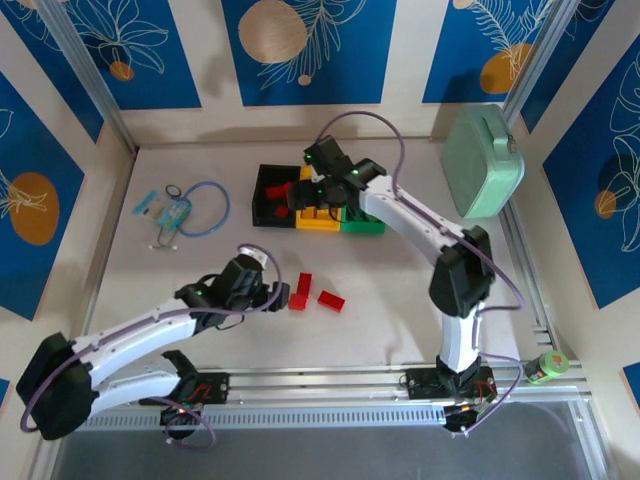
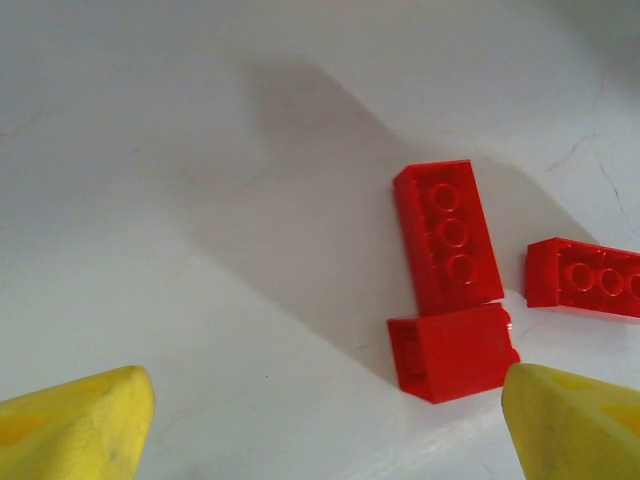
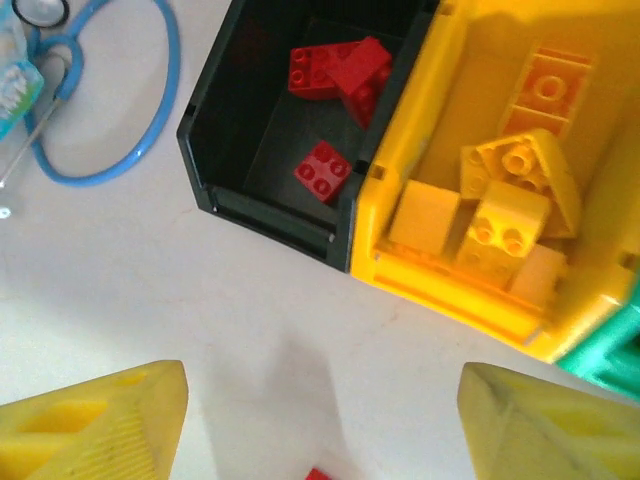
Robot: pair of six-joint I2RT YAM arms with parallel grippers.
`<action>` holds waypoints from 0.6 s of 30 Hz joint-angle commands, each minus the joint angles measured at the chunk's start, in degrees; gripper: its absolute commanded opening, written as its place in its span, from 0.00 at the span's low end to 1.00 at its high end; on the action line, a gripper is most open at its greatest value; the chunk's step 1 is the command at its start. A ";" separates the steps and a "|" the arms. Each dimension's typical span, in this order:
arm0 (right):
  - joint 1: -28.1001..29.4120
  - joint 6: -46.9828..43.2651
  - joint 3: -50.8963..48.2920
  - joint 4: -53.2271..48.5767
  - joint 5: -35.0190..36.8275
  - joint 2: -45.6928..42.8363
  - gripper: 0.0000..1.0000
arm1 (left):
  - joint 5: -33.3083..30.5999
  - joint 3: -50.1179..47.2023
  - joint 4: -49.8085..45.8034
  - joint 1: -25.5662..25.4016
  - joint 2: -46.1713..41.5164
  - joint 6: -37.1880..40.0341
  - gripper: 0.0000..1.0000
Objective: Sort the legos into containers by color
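Three red legos lie on the white table: one upside down (image 2: 447, 235), one on its side (image 2: 455, 352) and one at the right (image 2: 585, 278). My left gripper (image 2: 330, 425) stands open just short of them, its right finger (image 2: 575, 420) beside the tipped brick; in the top view it is (image 1: 280, 295) left of the bricks (image 1: 300, 290). My right gripper (image 3: 320, 420) hangs open and empty over the table in front of the containers. The black bin (image 3: 215, 150) holds red legos (image 3: 322, 170). The yellow bin (image 3: 420, 130) holds yellow legos (image 3: 505, 225). A corner of the green bin (image 3: 610, 350) shows.
A blue stethoscope (image 1: 195, 210) and a small packet (image 1: 160, 207) lie left of the bins. A pale mint case (image 1: 483, 162) leans at the back right. A green roll (image 1: 547, 367) sits on the front rail. Bare table stretches between the arms.
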 commanded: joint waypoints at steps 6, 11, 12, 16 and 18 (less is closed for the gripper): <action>-6.04 3.84 -20.37 8.82 -2.35 -12.61 0.76 | -4.32 5.92 3.30 -6.94 11.53 -3.66 0.91; -8.56 6.47 -30.48 12.88 -3.85 -18.34 0.76 | -4.06 8.80 3.72 -9.39 17.79 -5.10 0.86; -8.82 6.56 -31.61 13.28 -4.08 -18.89 0.76 | -3.60 9.04 4.04 -9.45 18.64 -5.29 0.85; -9.72 6.92 -35.07 13.73 -4.05 -20.71 0.75 | -4.04 10.95 1.83 -9.45 21.86 -6.22 0.80; -10.30 7.15 -36.90 14.39 -4.25 -21.85 0.75 | -4.32 11.91 -0.10 -9.46 23.51 -6.42 0.79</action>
